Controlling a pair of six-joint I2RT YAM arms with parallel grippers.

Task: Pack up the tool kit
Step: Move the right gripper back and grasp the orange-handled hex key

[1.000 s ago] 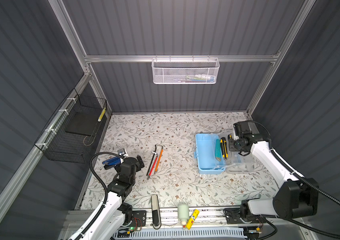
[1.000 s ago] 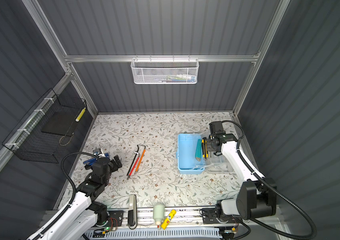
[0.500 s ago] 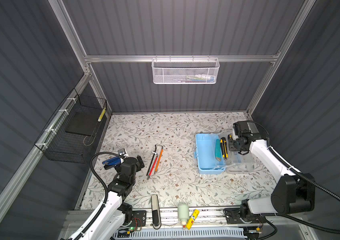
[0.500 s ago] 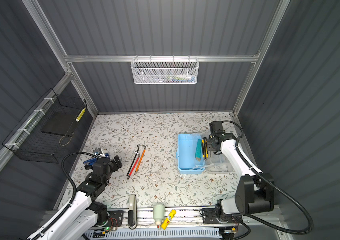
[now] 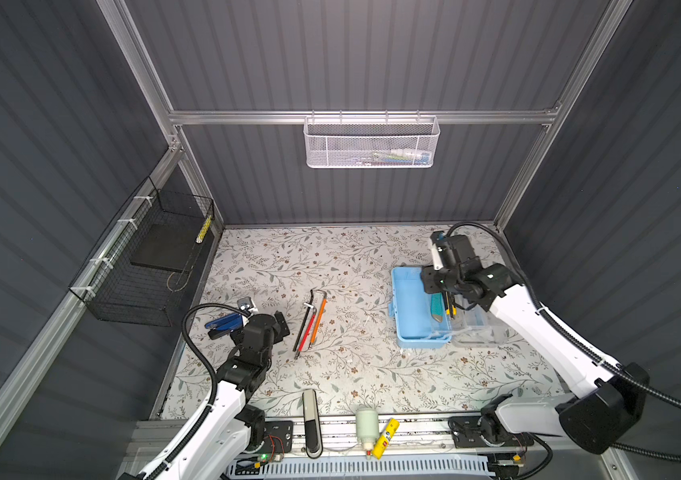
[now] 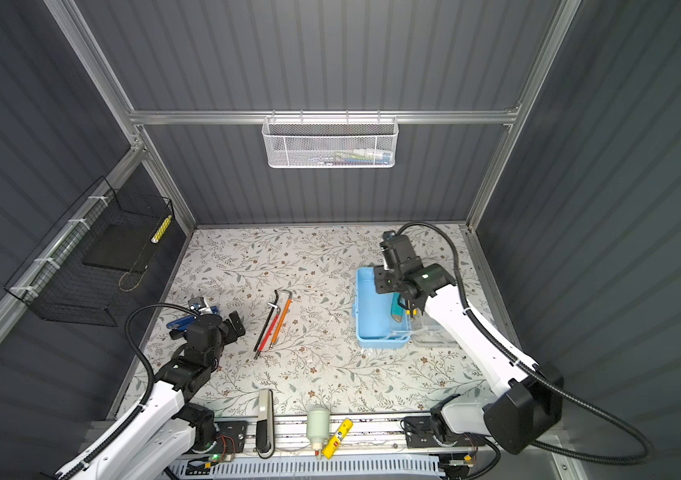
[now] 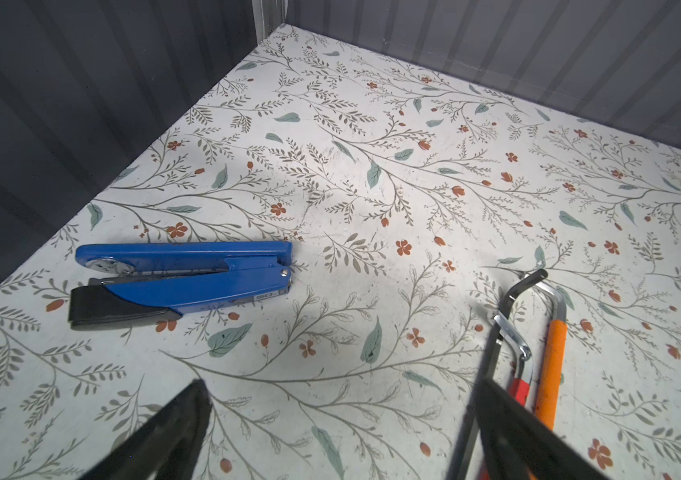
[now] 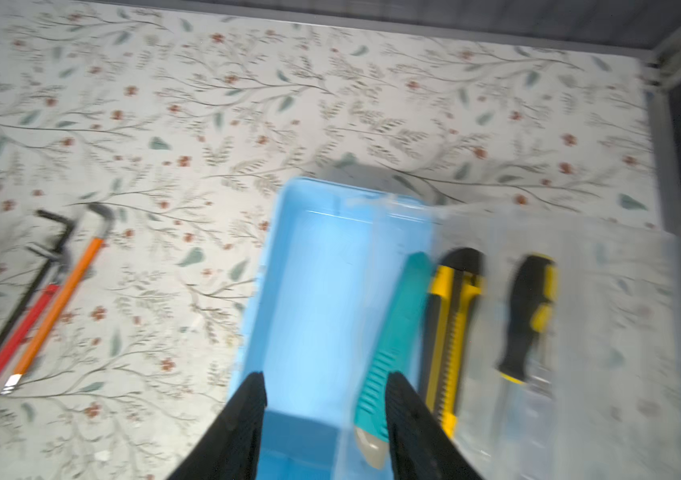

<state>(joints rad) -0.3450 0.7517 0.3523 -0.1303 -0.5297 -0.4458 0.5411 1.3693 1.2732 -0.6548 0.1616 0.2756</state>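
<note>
A light-blue tool kit [image 5: 409, 309] lies open on the right side of the floral table [image 5: 351, 257], its clear lid [image 5: 478, 330] folded flat on the side away from the centre. A teal utility knife [image 8: 397, 328] rests along the box's lid-side edge, with a yellow knife [image 8: 451, 332] and a screwdriver [image 8: 526, 316] beside it on the clear plastic. The right gripper [image 8: 325, 382] hovers over the box, jaws apart and empty. Well apart, the left gripper [image 7: 341, 386] hangs wide open between a blue stapler [image 7: 181, 278] and hex keys [image 5: 309, 320].
</note>
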